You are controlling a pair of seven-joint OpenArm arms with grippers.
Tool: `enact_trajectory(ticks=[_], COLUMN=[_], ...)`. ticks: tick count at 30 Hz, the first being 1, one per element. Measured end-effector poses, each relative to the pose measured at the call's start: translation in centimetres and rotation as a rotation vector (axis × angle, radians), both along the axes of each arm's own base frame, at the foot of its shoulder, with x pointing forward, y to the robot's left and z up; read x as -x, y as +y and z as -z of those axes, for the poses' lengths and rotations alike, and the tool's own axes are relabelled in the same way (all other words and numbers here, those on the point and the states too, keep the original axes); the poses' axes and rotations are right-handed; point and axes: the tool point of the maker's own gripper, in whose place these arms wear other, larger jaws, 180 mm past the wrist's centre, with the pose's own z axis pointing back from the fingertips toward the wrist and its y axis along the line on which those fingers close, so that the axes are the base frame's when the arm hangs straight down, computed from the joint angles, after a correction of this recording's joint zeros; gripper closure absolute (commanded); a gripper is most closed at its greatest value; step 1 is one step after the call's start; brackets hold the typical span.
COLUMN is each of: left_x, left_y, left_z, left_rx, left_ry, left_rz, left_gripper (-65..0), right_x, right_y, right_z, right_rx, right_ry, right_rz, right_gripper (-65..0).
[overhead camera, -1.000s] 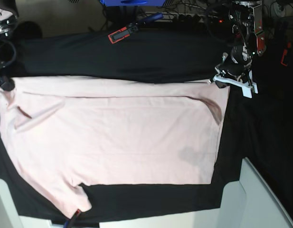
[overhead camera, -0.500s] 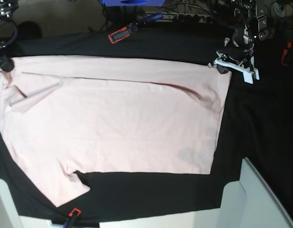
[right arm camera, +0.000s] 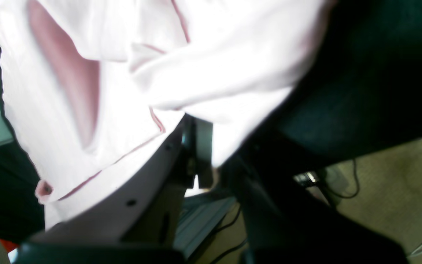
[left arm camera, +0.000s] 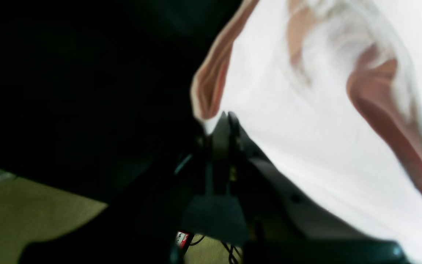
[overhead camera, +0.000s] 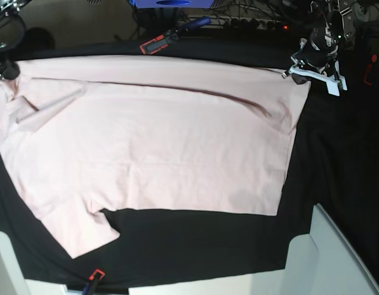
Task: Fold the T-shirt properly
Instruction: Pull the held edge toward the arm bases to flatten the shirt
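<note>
Now T-shirt (overhead camera: 152, 141) pulled farther back, wider spread, both jaws clamped.

The T-shirt (overhead camera: 152, 141) lies spread on the table cloth (overhead camera: 195, 246), a clamp (overhead camera: 155, 44) behind it

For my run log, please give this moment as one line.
left gripper: shut on T-shirt corner | right gripper: shut on T-shirt | shirt: spread on black cloth

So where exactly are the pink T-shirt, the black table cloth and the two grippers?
T-shirt (overhead camera: 158, 147), base view, middle of its body.
black table cloth (overhead camera: 195, 243), base view, bare stretch below the hem.
left gripper (overhead camera: 298, 69), base view, fingertips pinching the corner.
right gripper (right arm camera: 196, 146), right wrist view, fingertips on fabric.
</note>
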Motion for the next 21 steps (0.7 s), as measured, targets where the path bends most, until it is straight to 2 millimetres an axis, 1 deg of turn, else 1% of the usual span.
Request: enact_trajectory(ticks=[6, 7, 9, 10, 11, 13, 15, 17, 19, 20, 21], left_x=[0.0, 0.0, 0.1, 0.2, 0.5, 1.2, 1.8, 2.0, 2.1, 2.3, 2.4], left_y=[0.1, 0.1, 0.1, 0.2, 0.3, 0.9, 1.5, 2.3, 3.3, 3.7, 4.1], left_z=[0.0, 0.0, 0.0, 0.1, 0.1, 0.2, 0.3, 0.1, -0.3, -0.4, -0.6], left_rx=[-0.001, -0.001, -0.001, -0.004, -0.008, -0.024, -0.043, -0.050, -0.062, -0.073, -0.081], left_ry=[0.002, 0.002, 0.003, 0.005, 0.012, 0.027, 0.043, 0.039, 0.030, 0.030, 0.031], left_rz=[-0.003, -0.003, -0.003, -0.004, -0.005, -0.012, -0.030, -0.057, -0.080, -0.084, -0.089], left_gripper=[0.0, 0.0, -0.8, -3.5, -7.4, -20.3, -34.9, -47.0, -54.6, -56.6, -56.8], right_x=[0.0, 0.1, 0.1, 0.0, -0.1, -0.2, 0.1, 0.3, 0.9, 1.3, 1.8], right_y=[0.1, 0.1, 0.1, 0.1, 0.0, -0.2, -0.3, -0.3, -0.6, -0.9, -1.2], right_z=[0.0, 0.0, 0.0, -0.1, -0.2, -0.3, -0.3, -0.2, -0.2, -0.3, -0.3], right_rx=[-0.002, -0.002, -0.002, -0.004, -0.004, 0.000, 0.005, 0.005, 0.002, 0.001, 0.004], right_ry=[0.005, 0.005, 0.005, 0.000, -0.006, -0.011, -0.013, -0.019, -0.021, -0.025, -0.023], right_rz=[-0.005, -0.005, -0.005, -0.004, -0.001, 0.003, 0.011, 0.021, 0.052, 0.081, 0.098], right_gripper=[0.0, -0.9, -8.0, -12.5, -15.4, -18.6, -18.9, -18.6, -18.6, -18.9, -18.9])
